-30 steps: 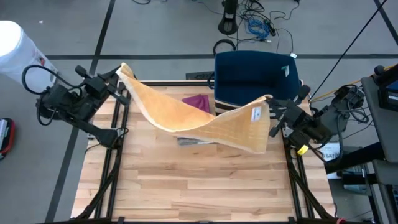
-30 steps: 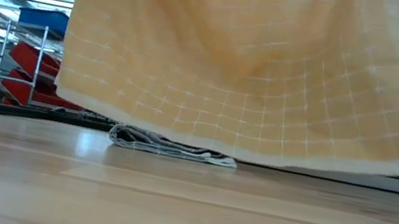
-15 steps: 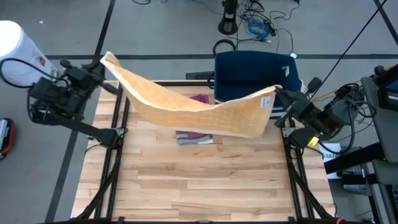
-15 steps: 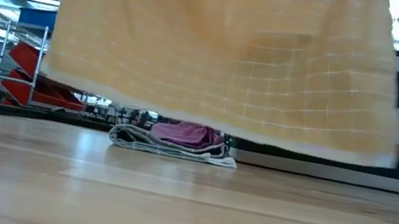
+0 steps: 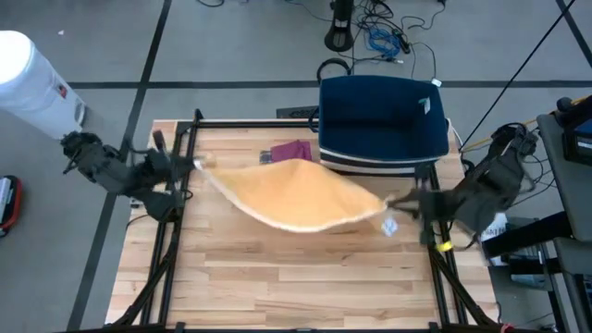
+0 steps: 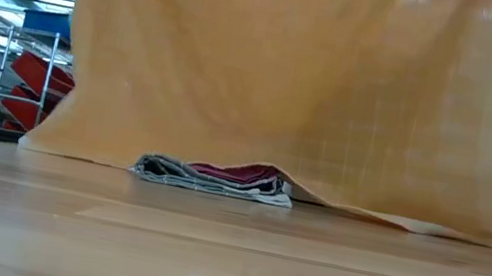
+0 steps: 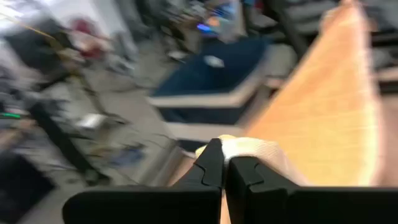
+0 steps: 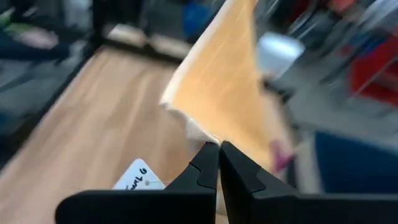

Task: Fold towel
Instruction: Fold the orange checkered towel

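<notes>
Since the earlier frames, both arms have dropped and swung toward the near side of the table, and the orange towel (image 5: 294, 192), which hung high in a deep sag, now stretches low over the wooden table (image 5: 296, 277). In the high view it spans the middle of the frame, from the left gripper (image 5: 190, 165) at centre left to the right gripper (image 5: 400, 201) at centre right. Each pincer is closed tight on one towel corner: in the left wrist view the fingers (image 7: 211, 168) pinch a bunched fold of cloth, and in the right wrist view the towel rises straight out from between the closed fingers (image 8: 208, 163), with a white tag (image 8: 138, 177) just beside them. In the low view the towel's bottom edge touches the table at lower left and lower right, draping behind a folded pile of cloths (image 6: 211, 176) at centre. A blue bin (image 5: 381, 116) sits at the upper right of the table.
</notes>
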Robot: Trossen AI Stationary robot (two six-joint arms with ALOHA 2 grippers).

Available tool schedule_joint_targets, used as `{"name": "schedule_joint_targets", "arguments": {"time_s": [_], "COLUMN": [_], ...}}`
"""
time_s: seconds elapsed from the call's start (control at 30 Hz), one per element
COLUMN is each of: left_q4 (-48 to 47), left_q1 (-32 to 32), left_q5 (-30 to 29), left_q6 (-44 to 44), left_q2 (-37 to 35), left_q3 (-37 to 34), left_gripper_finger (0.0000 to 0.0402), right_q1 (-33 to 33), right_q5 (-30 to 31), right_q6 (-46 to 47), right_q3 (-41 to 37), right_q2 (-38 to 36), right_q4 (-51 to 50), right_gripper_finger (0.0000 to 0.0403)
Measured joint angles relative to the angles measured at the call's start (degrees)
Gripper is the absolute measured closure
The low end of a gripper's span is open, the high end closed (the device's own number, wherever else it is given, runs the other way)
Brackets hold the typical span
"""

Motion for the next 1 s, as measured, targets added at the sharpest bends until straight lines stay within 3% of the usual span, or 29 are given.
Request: {"name": "schedule_joint_targets", "arguments": {"time_s": [0.23, 0.53, 0.73, 1.0], "left_q4": [-10.84, -9.21, -1.35, -1.25], "left_q1": [-6.86, -15.49, -26.1, -33.58], "left_q5": [12.21, 24.15, 23.47, 18.66], "left_q6": [-13.34, -21.8, -22.83, -31.58], "left_q2": [4.37, 11.26, 13.46, 16.86], "left_q3": [0.0, -0.02, -0.02, -0.02], "left_gripper_finger": [0.0401, 0.0401, 0.0401, 0.0401], "right_q1": [2.47, 6.76, 12.95, 15.0], "right_q5": [-14.93, -22.98, -24.1, -22.6], "right_q6": [8.11, 12.11, 7.54, 16.98], "right_q3": [-0.09, -0.11, -0.09, -0.04], "right_q2": [8.26, 15.04, 17.0, 21.2], "right_q4": [0.84, 10.33, 22.19, 20.54], "right_gripper_finger": [0.0403, 0.0403, 0.0403, 0.0403]}}
